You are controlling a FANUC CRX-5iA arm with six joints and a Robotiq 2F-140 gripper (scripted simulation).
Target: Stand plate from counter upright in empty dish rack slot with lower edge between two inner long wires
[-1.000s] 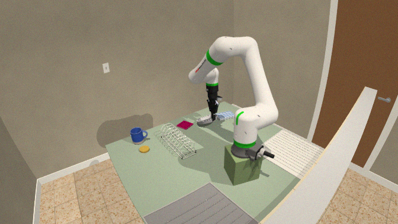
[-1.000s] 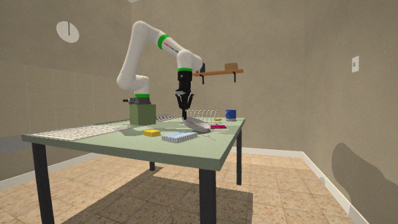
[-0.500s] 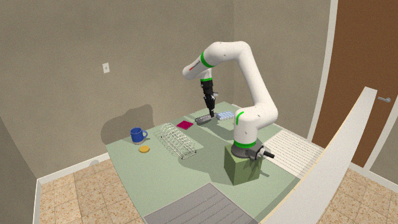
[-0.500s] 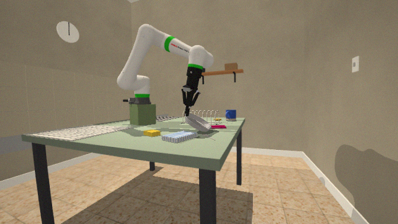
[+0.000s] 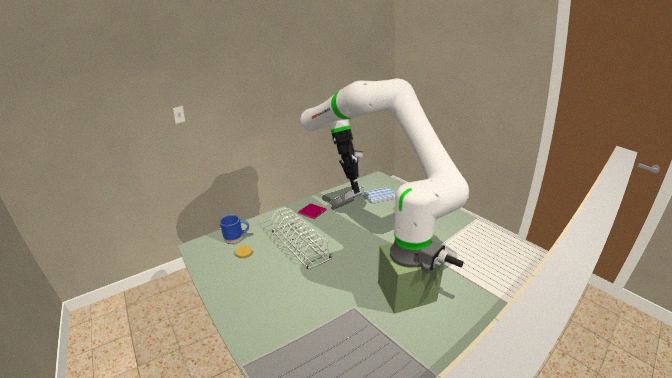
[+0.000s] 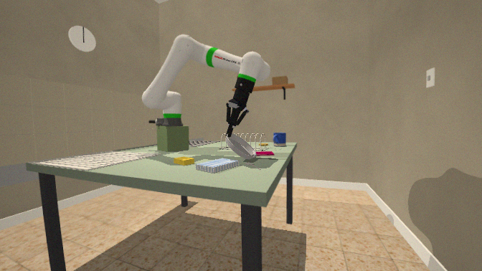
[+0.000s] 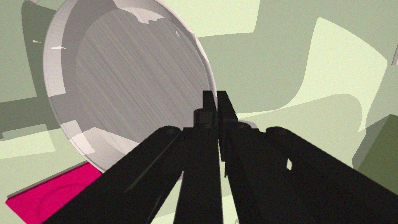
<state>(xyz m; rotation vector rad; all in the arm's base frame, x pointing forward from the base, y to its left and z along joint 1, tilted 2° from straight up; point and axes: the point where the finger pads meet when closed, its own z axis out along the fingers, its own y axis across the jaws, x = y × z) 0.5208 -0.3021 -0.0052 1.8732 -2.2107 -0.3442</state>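
The grey plate [image 5: 344,200] [image 6: 242,147] [image 7: 135,75] hangs steeply tilted from my gripper [image 5: 356,192] [image 6: 229,135] [image 7: 213,105], which is shut on its raised rim. In the exterior view the plate's lower edge is low over the counter; whether it touches is hard to tell. In the wrist view the plate's inner face shows left of the fingertips. The wire dish rack [image 5: 308,266] stands on the counter, away from the plate, and seems level. Its slots look empty. In the exterior view it is partly hidden behind the plate.
A magenta square [image 5: 312,211] [image 6: 266,153] [image 7: 60,192] lies between plate and rack. A blue mug [image 5: 231,227] [image 6: 280,138] and a yellow disc [image 5: 243,251] are beyond the rack. A blue-striped block [image 5: 381,194] [image 6: 217,165] and yellow block [image 6: 183,160] lie near the plate.
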